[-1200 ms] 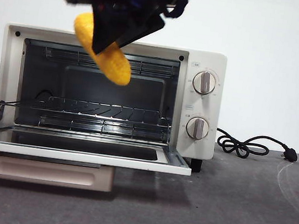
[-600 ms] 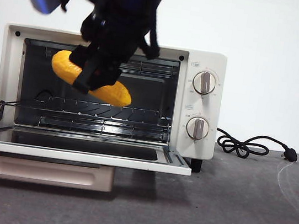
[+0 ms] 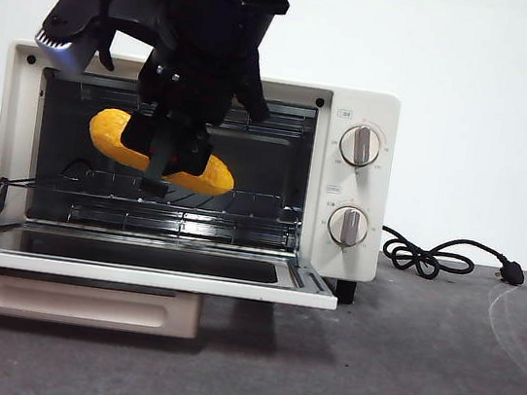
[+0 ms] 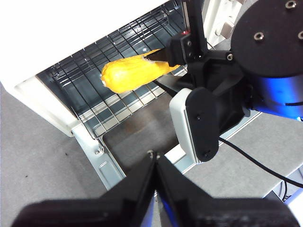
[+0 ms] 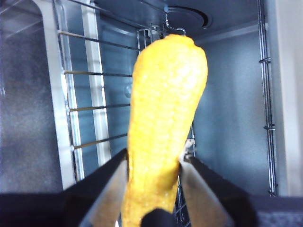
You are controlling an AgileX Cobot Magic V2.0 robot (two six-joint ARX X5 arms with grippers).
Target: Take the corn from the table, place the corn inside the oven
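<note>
We have the corn point(image 3: 161, 155) clamped in our right gripper point(image 5: 152, 172), its two jaws pressed against the cob's sides, and it hangs lengthwise in the mouth of the oven point(image 3: 356, 186), just above the wire rack point(image 3: 183, 208) and not yet touching it. The cob lies nearly level, its left end a little higher than its right. Our left gripper point(image 4: 154, 158) waits out over the tabletop point(image 3: 415, 376) in front of the lowered door point(image 3: 137, 260), jaws closed on nothing. To do this step well, we judge we should carry the cob a little farther in, so it rests well behind the rack's near edge, then bring it down until it sits on the wires before we let go. Since a glossy, rounded cob may roll, we would release it low and level, then back the gripper straight out without brushing the upper heating bars or the door frame.
</note>
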